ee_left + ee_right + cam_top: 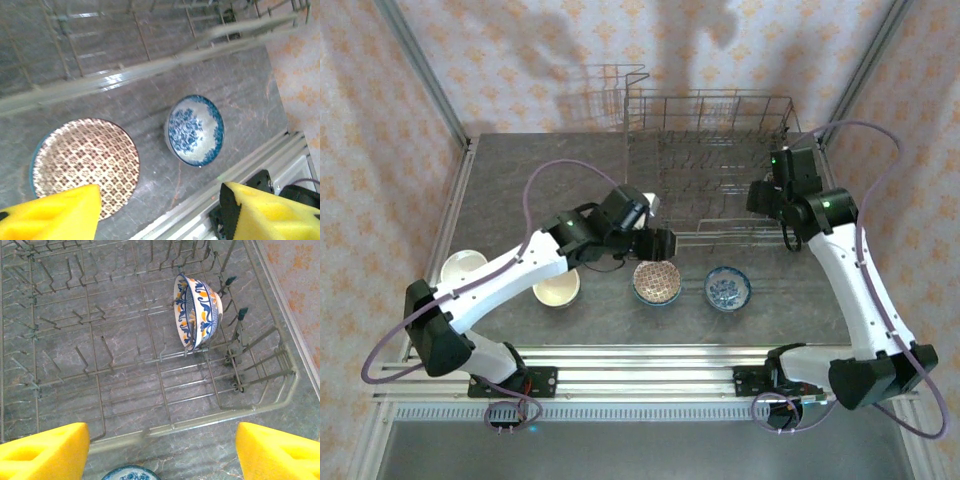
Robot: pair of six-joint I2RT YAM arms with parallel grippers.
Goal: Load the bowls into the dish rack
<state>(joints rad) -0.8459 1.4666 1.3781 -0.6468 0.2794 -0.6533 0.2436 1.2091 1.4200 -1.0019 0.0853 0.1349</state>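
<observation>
The dish rack (pixel 720 165) is a grey wire basket at the back of the table. One blue, white and orange bowl (pixel 197 310) stands on edge among its tines. In front of the rack lie a brown patterned bowl (pixel 657 282) and a blue-white bowl (pixel 728 288). Two cream bowls (pixel 557 288) (pixel 463 267) sit to the left, partly under my left arm. My left gripper (pixel 665 243) hovers open just behind the brown patterned bowl (pixel 85 165), nothing between its fingers. My right gripper (pixel 162 455) is open and empty above the rack's front rail, with the blue-white bowl (pixel 131 473) at the frame's bottom edge.
The rack's front rail (pixel 150 70) runs close behind the two patterned bowls. An aluminium rail (pixel 640 365) borders the table's near edge. Upright frame posts and patterned walls close in both sides. Bare grey tabletop (pixel 520 180) lies left of the rack.
</observation>
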